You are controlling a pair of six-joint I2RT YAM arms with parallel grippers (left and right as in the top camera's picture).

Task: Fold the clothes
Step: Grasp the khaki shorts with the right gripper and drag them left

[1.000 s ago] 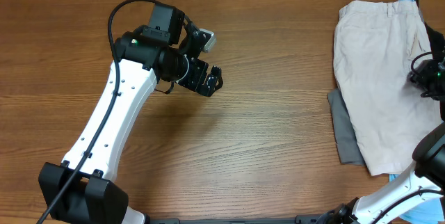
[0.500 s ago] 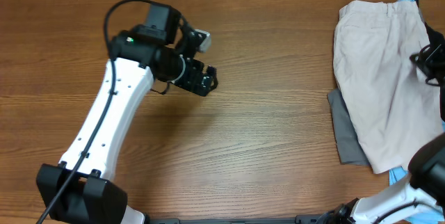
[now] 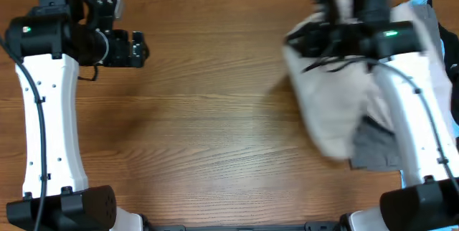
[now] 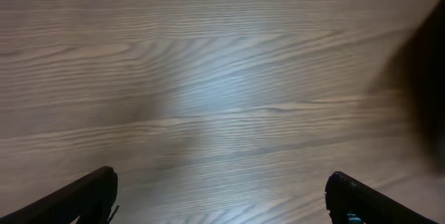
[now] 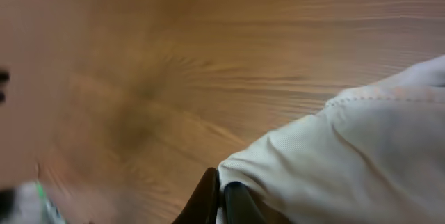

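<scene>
The left gripper [image 3: 138,48] hangs at the upper left of the frame, fingers spread wide and holding nothing above the tabletop [image 3: 215,116]. At the upper right, the right gripper [image 5: 221,188] pinches an edge of the beige shorts [image 3: 323,109], which lie blurred across the right side, partly over a grey garment [image 3: 374,146].

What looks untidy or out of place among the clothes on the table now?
The beige shorts are bunched up, not flat: one edge is pinched in the right gripper, and the rest partly covers a grey garment on the right side of the table. The overhead view is blurred there. Nothing looks spilled or torn.
</scene>
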